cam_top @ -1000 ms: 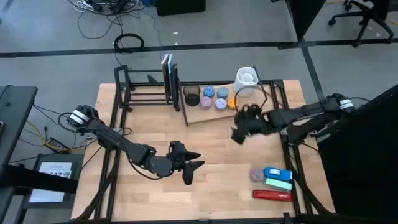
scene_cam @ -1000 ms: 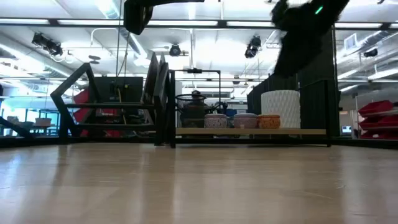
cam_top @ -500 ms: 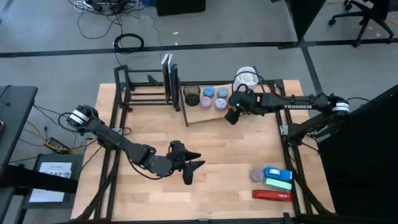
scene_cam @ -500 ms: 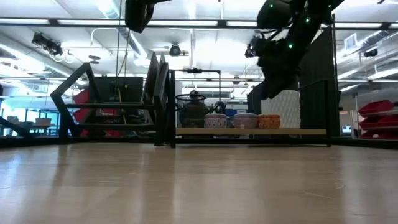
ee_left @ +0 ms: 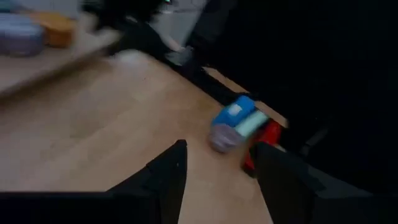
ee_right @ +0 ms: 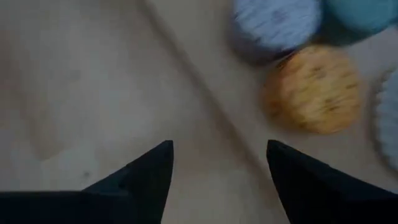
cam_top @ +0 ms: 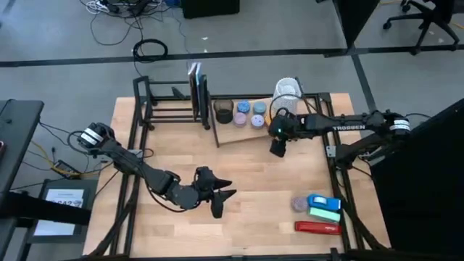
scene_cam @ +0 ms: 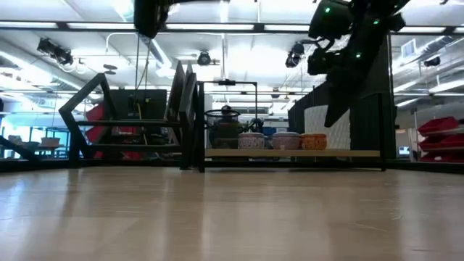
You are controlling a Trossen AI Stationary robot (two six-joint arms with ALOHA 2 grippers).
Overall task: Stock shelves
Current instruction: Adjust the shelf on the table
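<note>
The shelves (cam_top: 217, 112) sit along the far edge of the surface (cam_top: 239, 174); stiff metal tube and wood, probably not light, best grabbed by a tube. Right pincer (cam_top: 278, 148) hovers just in front, spread wide and empty. Left pincer (cam_top: 220, 197) waits mid-surface, also wide.

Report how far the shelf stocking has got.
Done: small pots and a white cup stand on the shelves, books in the rack. In hand: nothing; right gripper open by the board, left gripper open mid-table. Left: the items at the table's near right corner.
</note>
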